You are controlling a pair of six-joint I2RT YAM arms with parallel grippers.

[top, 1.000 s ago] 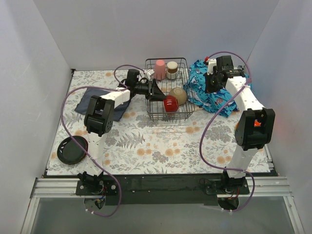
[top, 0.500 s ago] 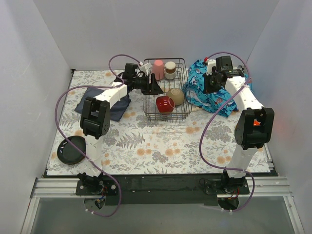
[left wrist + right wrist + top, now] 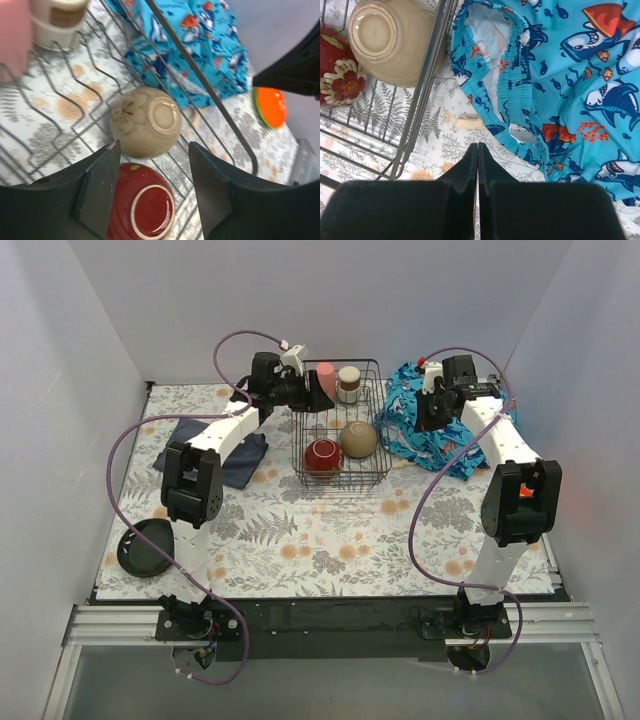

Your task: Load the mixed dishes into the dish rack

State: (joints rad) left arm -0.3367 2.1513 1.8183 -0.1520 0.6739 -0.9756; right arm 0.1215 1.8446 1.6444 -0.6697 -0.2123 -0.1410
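White left arm [image 3: 225, 430] stretched far over dish rack [image 3: 384, 452], jaws spread, empty; right arm [image 3: 495, 435] above blue cloth [image 3: 410, 430], jaws pressed together. Racked at far centre: two bowls [image 3: 358, 439], two cups [image 3: 326, 373].

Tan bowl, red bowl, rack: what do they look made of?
Tan bowl: probably glazed ceramic with a satin finish and a raised foot ring. Red bowl: glossy, so ceramic or possibly plastic; highlights show on its base. Rack: thin metal wire, apparently dark-coated.
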